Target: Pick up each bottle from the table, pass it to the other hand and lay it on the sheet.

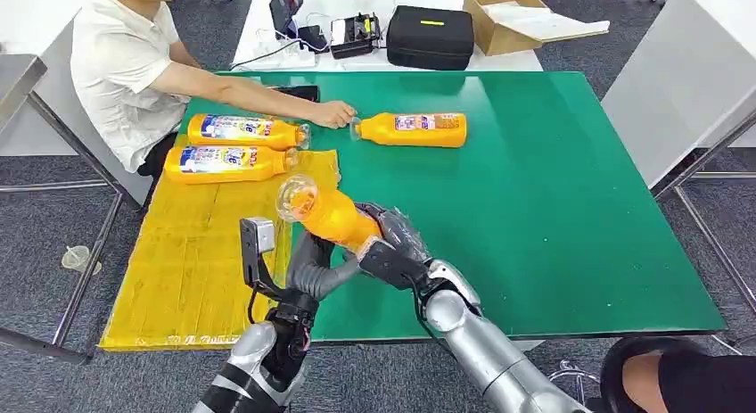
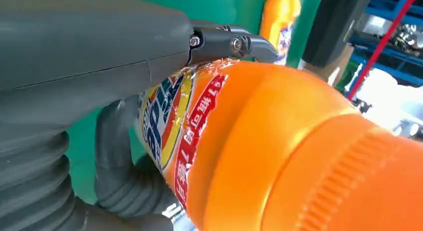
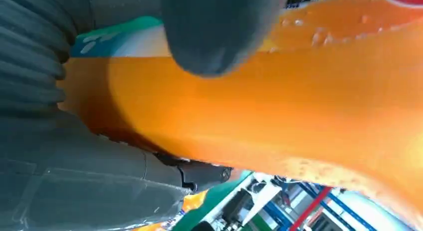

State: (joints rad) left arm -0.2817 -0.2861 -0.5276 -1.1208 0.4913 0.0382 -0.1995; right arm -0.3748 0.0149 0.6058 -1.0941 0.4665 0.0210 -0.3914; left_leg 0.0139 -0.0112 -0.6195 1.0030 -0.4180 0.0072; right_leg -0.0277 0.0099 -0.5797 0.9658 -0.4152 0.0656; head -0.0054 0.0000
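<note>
Green table top point(image 1: 535, 217) under the head camera, with a yellow sheet point(image 1: 192, 270) draped over its left edge. Two orange bottles point(image 1: 234, 147) already lie side by side on the sheet's far end. Another bottle point(image 1: 414, 128) lies on the green surface beyond, and a seated person's hand point(image 1: 332, 114) rests at its cap end. Black case point(image 1: 430, 37) and cardboard box point(image 1: 513, 16) sit on a white table behind.

Held bottle point(image 1: 332, 215): in the air over the near part of the table, close to the sheet's edge, tilted, clear cap pointing up and away.

Right hand point(image 1: 397, 243): wrapped around the bottle's lower body; the right wrist view shows thumb on one side and fingers on the other, clamped.

Left hand point(image 1: 312, 266): at the same bottle from below. In the left wrist view its thumb and fingers point(image 2: 232, 44) lie against the labelled body point(image 2: 249, 151); grip appears closed on it.

Judged step: mid-handover, both hands on the bottle.

Next move calls for the right hand to let go once the left grip is firm, then a swing left to lay the bottle beside the other two. Risk: slip if release comes early.
</note>
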